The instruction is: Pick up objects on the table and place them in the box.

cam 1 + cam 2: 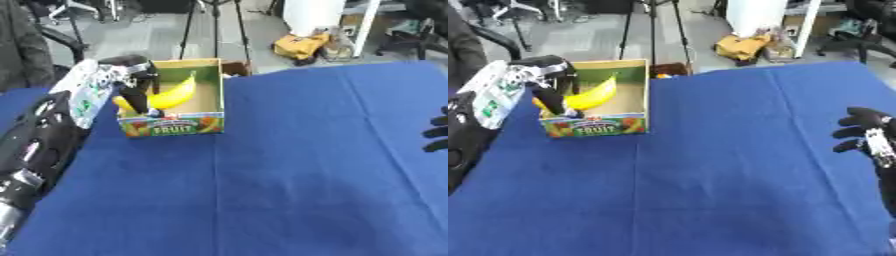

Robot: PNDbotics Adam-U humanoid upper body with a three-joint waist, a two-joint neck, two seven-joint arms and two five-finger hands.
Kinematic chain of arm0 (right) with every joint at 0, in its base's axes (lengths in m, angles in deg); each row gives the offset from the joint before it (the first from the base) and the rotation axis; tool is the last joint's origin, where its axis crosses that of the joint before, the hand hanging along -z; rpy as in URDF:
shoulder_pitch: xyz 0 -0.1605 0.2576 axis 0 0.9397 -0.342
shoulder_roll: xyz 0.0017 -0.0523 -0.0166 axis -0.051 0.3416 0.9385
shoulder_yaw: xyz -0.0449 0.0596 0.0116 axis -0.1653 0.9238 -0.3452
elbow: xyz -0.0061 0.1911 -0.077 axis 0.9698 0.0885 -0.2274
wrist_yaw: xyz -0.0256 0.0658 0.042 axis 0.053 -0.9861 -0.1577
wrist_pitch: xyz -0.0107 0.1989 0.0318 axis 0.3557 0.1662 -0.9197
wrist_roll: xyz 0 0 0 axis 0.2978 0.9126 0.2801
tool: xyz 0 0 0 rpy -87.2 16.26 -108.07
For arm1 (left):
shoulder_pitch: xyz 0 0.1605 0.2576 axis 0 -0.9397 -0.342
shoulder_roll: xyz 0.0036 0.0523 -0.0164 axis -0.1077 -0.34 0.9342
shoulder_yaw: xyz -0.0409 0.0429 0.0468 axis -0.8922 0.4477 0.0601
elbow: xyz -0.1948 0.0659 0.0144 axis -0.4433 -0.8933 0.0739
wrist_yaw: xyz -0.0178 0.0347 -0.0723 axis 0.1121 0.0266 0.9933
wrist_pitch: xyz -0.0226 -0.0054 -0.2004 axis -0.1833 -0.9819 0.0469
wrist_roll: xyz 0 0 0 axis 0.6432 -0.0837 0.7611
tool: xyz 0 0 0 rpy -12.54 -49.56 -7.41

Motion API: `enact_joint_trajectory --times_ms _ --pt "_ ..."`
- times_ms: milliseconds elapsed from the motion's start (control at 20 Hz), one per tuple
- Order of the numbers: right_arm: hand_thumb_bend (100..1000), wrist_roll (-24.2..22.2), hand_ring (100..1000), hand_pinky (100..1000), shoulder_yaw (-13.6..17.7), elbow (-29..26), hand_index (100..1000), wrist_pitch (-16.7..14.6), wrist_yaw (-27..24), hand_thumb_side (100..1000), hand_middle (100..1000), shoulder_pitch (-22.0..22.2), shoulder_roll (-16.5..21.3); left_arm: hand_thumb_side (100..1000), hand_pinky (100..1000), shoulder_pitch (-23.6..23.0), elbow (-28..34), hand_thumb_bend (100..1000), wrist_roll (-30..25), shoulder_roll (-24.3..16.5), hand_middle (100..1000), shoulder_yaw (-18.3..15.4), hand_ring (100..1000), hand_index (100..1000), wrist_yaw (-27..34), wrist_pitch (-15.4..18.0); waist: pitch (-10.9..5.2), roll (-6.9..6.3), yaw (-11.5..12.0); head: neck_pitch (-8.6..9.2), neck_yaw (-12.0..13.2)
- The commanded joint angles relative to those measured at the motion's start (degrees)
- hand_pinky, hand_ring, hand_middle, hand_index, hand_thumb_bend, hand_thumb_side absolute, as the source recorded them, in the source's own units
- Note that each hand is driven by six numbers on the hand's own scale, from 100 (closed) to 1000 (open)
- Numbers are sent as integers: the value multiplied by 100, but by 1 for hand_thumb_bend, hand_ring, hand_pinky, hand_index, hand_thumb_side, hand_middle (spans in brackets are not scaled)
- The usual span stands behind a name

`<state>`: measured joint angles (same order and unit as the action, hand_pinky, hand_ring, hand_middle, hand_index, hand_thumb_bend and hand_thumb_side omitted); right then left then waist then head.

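Currently the placing step is in hand: the bench (289, 165), covered w/ a blue cloth, shows no loose items on the visible cloth, and the only task thing in view is already over the box. The box (206, 95) is an open-topped cardboard carton w/ green inner walls and a printed front panel reading "FRUIT"; it stands near the far left corner of the bench, upright and slightly askew. The left hand (133, 82) comes in from the left side on a black arm and sits at the box's left wall, fingers curled down over the banana (175, 93); hand has hold of the fruit approx. at its lower end, though exact contact pts are hidden by the fingers. The banana is yellow, curved, unblemished as far as can be seen; it lies tilted inside the box, lower end at the near left corner, tip pointing up toward the far wall. Whether it rests on the box floor cannot be told. The right hand (868, 131) hangs idle at the right edge, fingers relaxed, holding nothing. Judgement: next move calls for opening the left hand so the banana settles, then lifting clear w/o catching the box wall. Task appears near complete.
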<state>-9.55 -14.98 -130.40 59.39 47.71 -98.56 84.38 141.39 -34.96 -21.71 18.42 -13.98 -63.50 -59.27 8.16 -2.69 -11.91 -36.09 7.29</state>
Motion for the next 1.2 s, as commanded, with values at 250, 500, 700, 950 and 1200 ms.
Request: enact_joint_trajectory --times_ms 250,500,700,950,1200 --pt "100 -19 618 505 15 -88 776 -19 -28 742 622 -132 106 125 437 249 -163 492 665 -278 317 -336 451 372 -306 -57 105 -100 -249 368 252" --pt "100 2 618 505 33 -109 776 -20 4 745 621 -203 109 121 439 230 -329 496 1074 -330 319 -493 450 375 -554 -221 298 -172 -404 601 418" --pt "100 8 618 505 30 -136 775 -25 3 746 621 -277 94 120 438 135 -571 495 1469 -339 319 -670 451 374 -673 -403 450 -221 -580 732 549" --pt "100 -9 617 505 17 -155 775 -24 3 748 620 -337 61 133 461 -67 -835 491 1855 -287 339 -732 469 396 -681 -432 588 -217 -735 816 687" --pt "100 -16 617 505 22 -171 775 -24 0 750 620 -386 38 201 562 -202 -1043 665 1843 -242 477 -744 555 566 -647 -334 660 -154 -798 870 774"
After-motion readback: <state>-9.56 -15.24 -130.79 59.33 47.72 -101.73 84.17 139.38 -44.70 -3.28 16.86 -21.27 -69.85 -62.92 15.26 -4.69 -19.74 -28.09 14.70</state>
